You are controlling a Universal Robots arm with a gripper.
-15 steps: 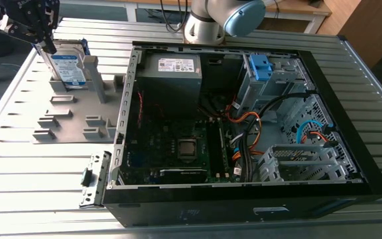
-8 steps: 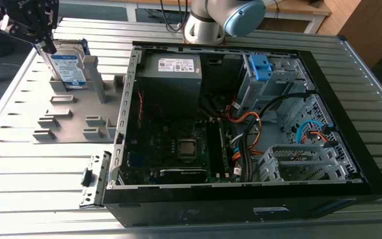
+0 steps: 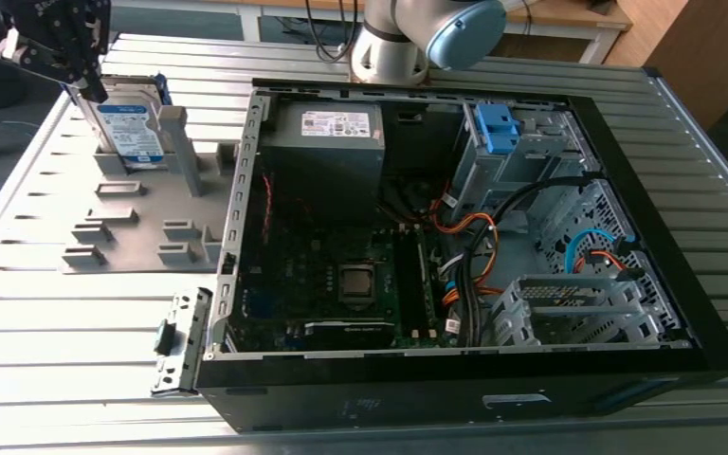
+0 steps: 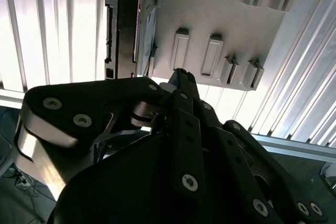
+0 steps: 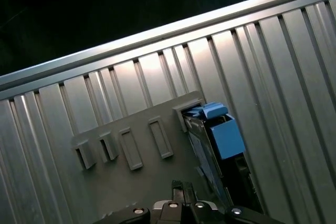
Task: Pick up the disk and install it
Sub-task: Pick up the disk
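disk point(image 3: 130, 131): flat, blue-framed, upright in grey slotted holder point(image 3: 136, 213) | gripper point(image 3: 84, 87): blk, at top

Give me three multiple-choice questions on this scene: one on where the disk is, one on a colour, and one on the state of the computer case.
1. Where is the disk?
A. Upright in the grey holder, at the exterior view's left of the computer case
B. Inside a drive bay
C. Flat on the table at the exterior view's right

2. What colour is the disk's carrier?
A. Red
B. Blue
C. Yellow

3. How is the computer case?
A. Closed by a side panel
B. Covered by a cloth
C. Open on its side

Answers:
1. A, because the disk stands on edge in the holder, outside the case.
2. B, because bright blue plastic frames the drive in both wrist views.
3. C, because the motherboard and cables lie in plain sight.
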